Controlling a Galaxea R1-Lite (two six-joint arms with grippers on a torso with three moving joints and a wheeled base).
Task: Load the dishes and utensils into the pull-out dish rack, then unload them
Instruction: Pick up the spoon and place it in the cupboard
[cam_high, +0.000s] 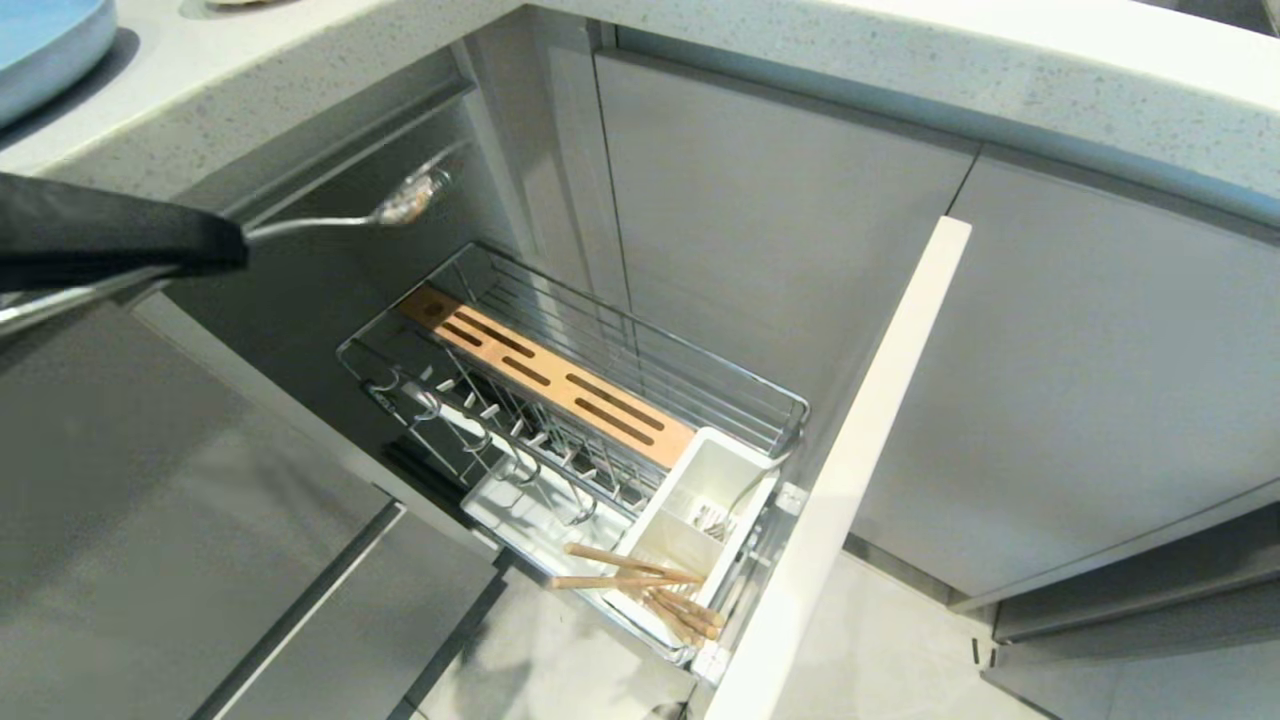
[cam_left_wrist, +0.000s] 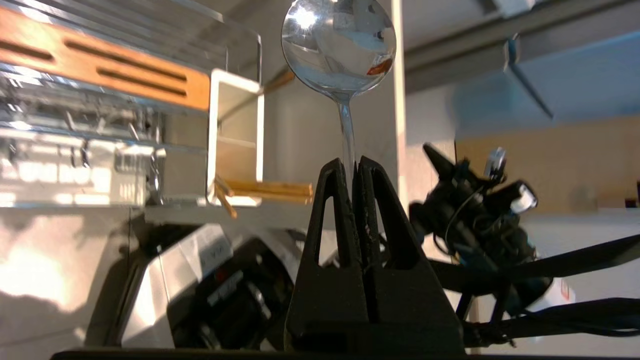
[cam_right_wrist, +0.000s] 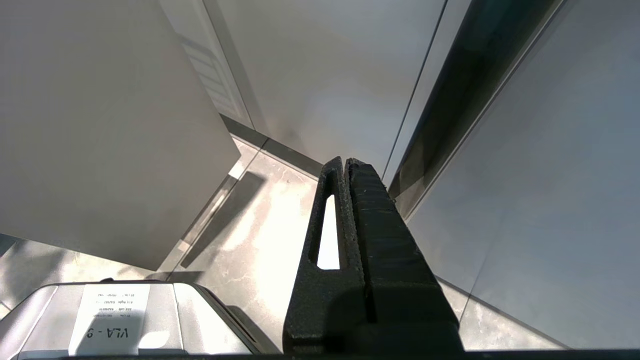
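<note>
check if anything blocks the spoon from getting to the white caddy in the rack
Nothing visible does. The left hand holds the spoon above the rack's far end; the caddy is open-topped, with chopsticks in its near compartment.

The left arm (cam_high: 100, 235) is stretched in from the left side of the head view. The left gripper (cam_left_wrist: 356, 162) is pressed tight on the thin handle of the spoon (cam_left_wrist: 339, 47). The right gripper (cam_right_wrist: 346, 162) is hung low near the floor, and its fingers (cam_right_wrist: 370, 200) are pressed together with nothing held.
</note>
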